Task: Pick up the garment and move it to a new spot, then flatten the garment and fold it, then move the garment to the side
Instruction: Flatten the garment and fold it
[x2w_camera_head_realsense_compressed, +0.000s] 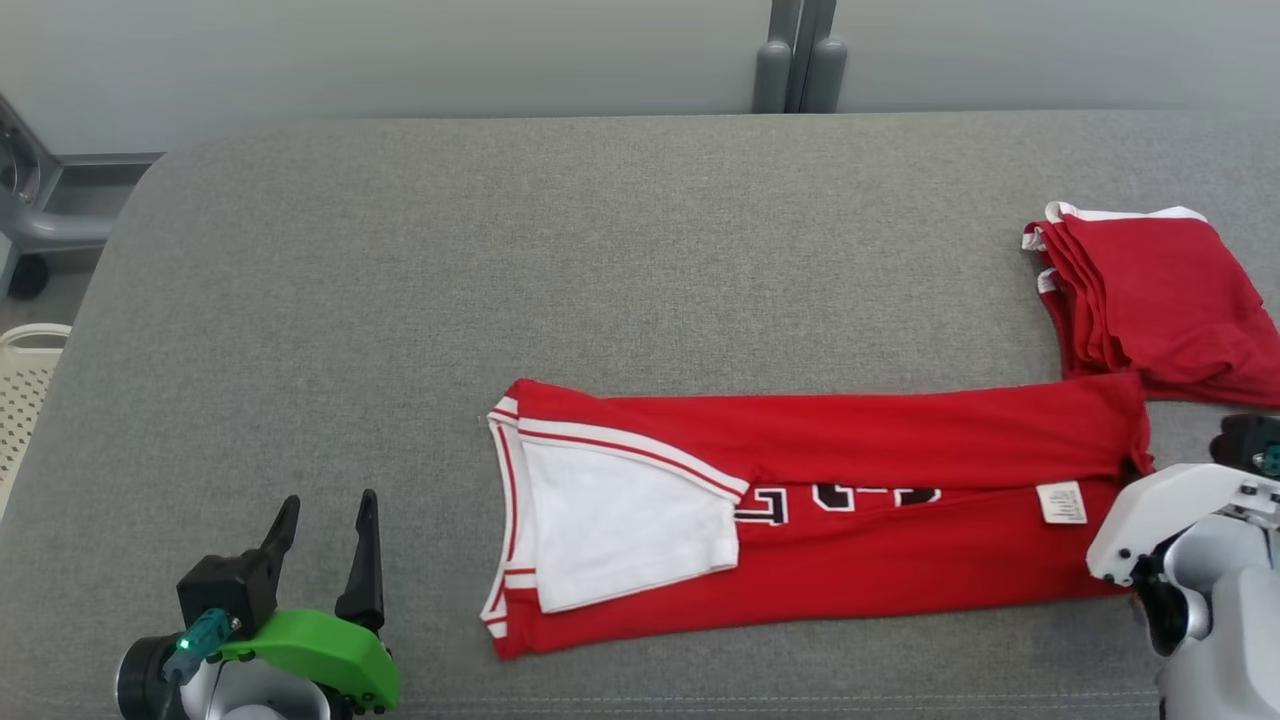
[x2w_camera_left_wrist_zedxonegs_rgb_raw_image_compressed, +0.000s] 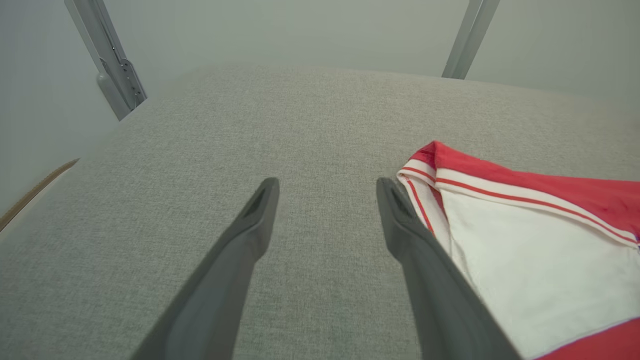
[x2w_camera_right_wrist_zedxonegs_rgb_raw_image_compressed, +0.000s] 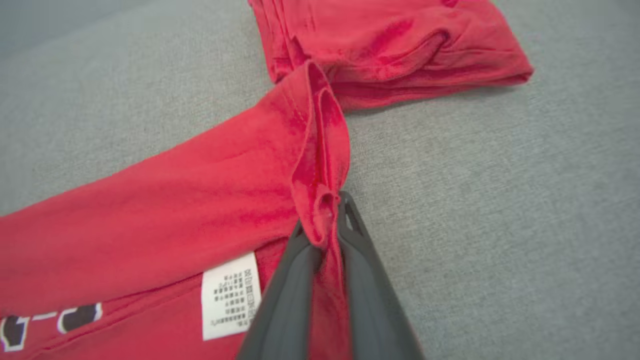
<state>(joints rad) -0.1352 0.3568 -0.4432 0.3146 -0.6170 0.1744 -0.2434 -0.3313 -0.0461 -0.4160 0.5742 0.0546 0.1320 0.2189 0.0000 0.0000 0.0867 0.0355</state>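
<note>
The garment (x2w_camera_head_realsense_compressed: 830, 520) is a red jersey with white trim and a white inner panel, folded into a long strip across the grey surface. In the right wrist view my right gripper (x2w_camera_right_wrist_zedxonegs_rgb_raw_image_compressed: 325, 220) is shut on the garment's (x2w_camera_right_wrist_zedxonegs_rgb_raw_image_compressed: 200, 200) right hem edge, which bunches between the fingers beside a white care label (x2w_camera_right_wrist_zedxonegs_rgb_raw_image_compressed: 231, 295). Seen from the head, the right arm's pale wrist (x2w_camera_head_realsense_compressed: 1160, 520) covers that end. My left gripper (x2w_camera_head_realsense_compressed: 325, 530) stands open at the lower left, clear of the cloth. In the left wrist view its right finger (x2w_camera_left_wrist_zedxonegs_rgb_raw_image_compressed: 400, 215) lies just left of the garment's collar end (x2w_camera_left_wrist_zedxonegs_rgb_raw_image_compressed: 525, 240).
A stack of folded red garments (x2w_camera_head_realsense_compressed: 1160, 300) lies at the right, touching the strip's far right corner; it is also in the right wrist view (x2w_camera_right_wrist_zedxonegs_rgb_raw_image_compressed: 390, 40). A pale perforated basket (x2w_camera_head_realsense_compressed: 25, 390) sits off the left edge. The grey surface (x2w_camera_head_realsense_compressed: 500, 250) stretches back to a wall.
</note>
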